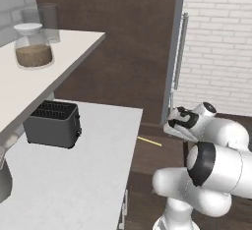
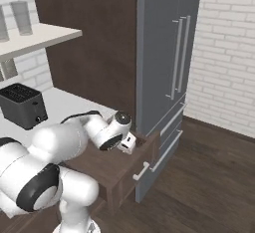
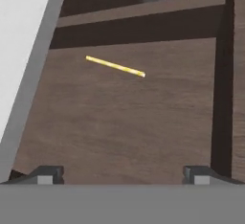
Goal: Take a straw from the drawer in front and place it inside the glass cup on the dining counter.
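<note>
The fingers point(image 3: 51, 174) stand spread wide with nothing between them, their two dark tips rising at the bottom of the hand view and looking down onto the bare wooden floor of the drawer point(image 3: 143, 122). Ahead of them, well apart from both tips, the straw point(image 3: 115, 66) lies flat on that floor, a thin yellow stick slanted a little across the grain and nearer the drawer's far wall than the fingers. In the left base view the same straw point(image 1: 149, 141) shows as a short yellow line on the dark wood beside the edge of the white table point(image 1: 74, 175) that carries the black toaster point(image 1: 52, 124), with the gripper point(image 1: 173, 124) hanging near it but not touching. From the right, the gripper point(image 2: 127, 143) sits over the pulled-out drawer point(image 2: 107, 165), next to the grey fridge point(image 2: 167, 62). So the drawer is already open and the hand is in place above it, which looks like the approach before the pick. Everything after that is still to do: coming down onto the straw, closing on it, lifting it out, and carrying it to the cup on the dining counter. A stick this thin lying flat will likely call for a careful, well-centred pinch.
</note>
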{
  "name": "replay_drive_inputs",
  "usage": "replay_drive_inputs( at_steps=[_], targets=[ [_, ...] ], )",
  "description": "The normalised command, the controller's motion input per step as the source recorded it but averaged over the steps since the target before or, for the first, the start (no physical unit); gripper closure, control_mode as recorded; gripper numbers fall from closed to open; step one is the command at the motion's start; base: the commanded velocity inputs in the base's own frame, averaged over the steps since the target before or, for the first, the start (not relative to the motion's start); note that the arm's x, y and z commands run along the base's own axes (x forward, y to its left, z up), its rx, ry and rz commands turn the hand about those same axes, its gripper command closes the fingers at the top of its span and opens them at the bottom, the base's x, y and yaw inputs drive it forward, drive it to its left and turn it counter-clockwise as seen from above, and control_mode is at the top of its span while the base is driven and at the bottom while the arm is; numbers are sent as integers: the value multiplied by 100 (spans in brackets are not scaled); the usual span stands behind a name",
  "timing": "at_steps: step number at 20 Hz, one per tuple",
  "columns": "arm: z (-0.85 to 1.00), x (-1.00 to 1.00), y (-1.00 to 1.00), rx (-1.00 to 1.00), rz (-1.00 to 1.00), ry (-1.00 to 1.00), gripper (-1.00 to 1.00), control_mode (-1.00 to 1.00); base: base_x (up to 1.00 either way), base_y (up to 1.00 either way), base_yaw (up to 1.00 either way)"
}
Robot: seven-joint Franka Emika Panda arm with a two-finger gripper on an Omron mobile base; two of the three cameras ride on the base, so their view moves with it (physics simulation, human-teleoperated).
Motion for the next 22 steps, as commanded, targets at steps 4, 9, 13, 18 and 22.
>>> replay_drive_inputs(
  at_steps=[4,9,13,18,22],
  targets=[
    [-24,62,-21,8,0,45,-100,-100,0,0,0],
    [-56,45,-26,4,0,34,-100,-100,0,0,0],
    [-59,2,-36,0,0,14,-100,-100,0,0,0],
    [-49,-2,-55,0,0,3,-100,-100,0,0,0],
    [-32,-26,-92,-2,0,0,-100,-100,0,0,0]
  ],
)
